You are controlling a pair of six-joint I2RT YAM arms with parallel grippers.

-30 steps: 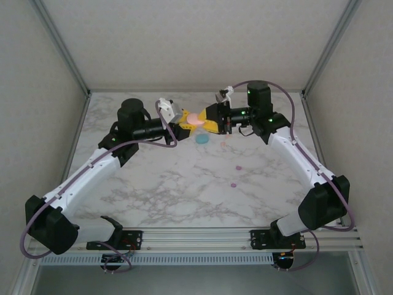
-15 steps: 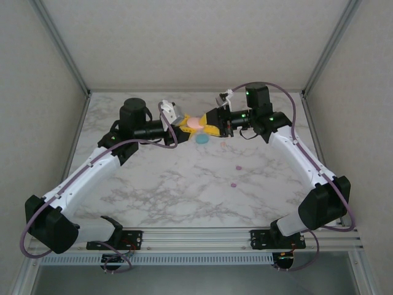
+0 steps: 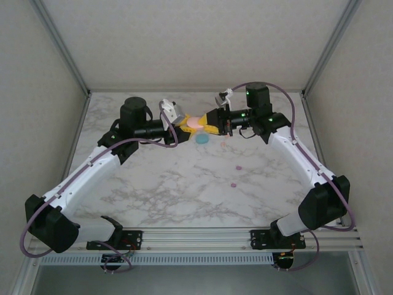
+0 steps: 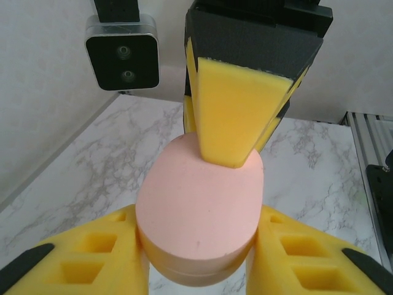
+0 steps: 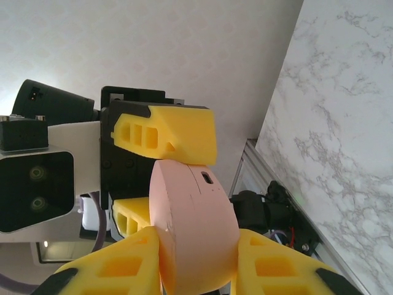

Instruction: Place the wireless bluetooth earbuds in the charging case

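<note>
A round peach charging case [image 3: 195, 123] hangs in the air over the far middle of the table, lid closed, held from both sides. My left gripper [image 3: 186, 125] is shut on its rim [image 4: 196, 203], one yellow finger on each side. My right gripper [image 3: 206, 126] comes from the opposite side, and its fingers [image 4: 236, 117] press the flat faces of the case [image 5: 196, 227]. Four tiny earbuds lie on the marble: two pale peach ones and two magenta ones.
A teal round case [image 3: 201, 139] lies on the table just below the grippers. The marble table [image 3: 184, 190] is bounded by metal posts and grey walls. The arm bases sit on a rail at the near edge.
The right gripper's jaws have closed in onto the peach case. The left gripper has kept its hold, and the case has barely moved.
</note>
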